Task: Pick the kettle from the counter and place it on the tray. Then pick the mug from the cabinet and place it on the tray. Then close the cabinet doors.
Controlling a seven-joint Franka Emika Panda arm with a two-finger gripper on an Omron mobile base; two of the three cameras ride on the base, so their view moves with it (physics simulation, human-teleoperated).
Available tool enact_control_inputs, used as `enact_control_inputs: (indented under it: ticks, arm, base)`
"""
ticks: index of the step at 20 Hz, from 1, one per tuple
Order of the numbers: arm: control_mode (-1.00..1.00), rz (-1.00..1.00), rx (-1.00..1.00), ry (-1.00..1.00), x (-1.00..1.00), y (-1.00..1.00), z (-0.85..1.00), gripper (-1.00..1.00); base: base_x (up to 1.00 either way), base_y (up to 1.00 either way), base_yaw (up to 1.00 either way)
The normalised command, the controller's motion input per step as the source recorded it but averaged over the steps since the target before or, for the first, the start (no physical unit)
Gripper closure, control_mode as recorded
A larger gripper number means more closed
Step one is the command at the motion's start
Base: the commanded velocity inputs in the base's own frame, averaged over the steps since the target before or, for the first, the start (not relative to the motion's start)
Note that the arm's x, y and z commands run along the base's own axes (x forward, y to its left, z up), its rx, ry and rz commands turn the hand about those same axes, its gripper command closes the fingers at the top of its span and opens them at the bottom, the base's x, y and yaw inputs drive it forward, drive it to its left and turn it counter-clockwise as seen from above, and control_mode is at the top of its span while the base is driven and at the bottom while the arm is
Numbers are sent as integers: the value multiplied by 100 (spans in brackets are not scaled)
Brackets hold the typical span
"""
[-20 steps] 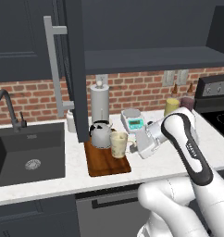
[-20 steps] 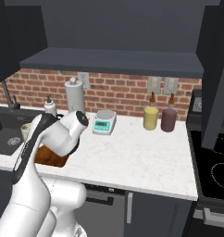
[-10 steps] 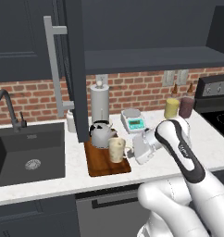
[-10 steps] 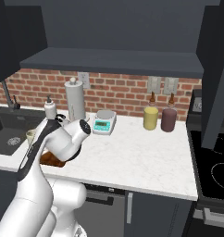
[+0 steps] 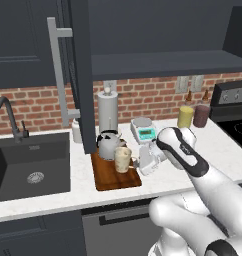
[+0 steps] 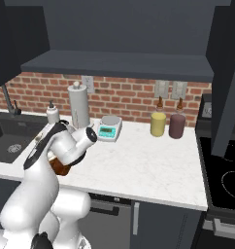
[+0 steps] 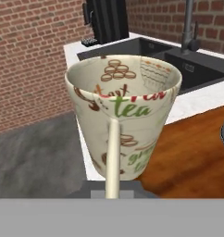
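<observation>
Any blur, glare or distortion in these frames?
Hand view: mug looms large, wide-angle stretched, print sharp. Left base view: flat even light, soft shadow beneath the open cabinet, kettle and tray crisp. Right base view: no glare on the counter.

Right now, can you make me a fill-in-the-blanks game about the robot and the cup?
1. The hand holds the mug by its ____.
2. The kettle sits on the ____.
3. Behind the kettle stands a tall white roll of paper ____.
4. The word on the mug, in green letters, is ____.

Missing words: handle; tray; towels; tea
</observation>
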Motion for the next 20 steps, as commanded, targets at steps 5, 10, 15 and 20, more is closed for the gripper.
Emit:
enact_control_inputs:
  ticks: [5,10,15,20]
  arm:
    - [-100,0,0,1,22,0,-37,100]
    - [-100,2,0,0,17,0,-39,100]
    - [-100,2,0,0,24,0,-38,100]
    - [-100,1,0,0,24,0,-36,100]
  base:
    - [0,0,0]
    - [0,0,0]
    - [0,0,0]
    - [0,0,0]
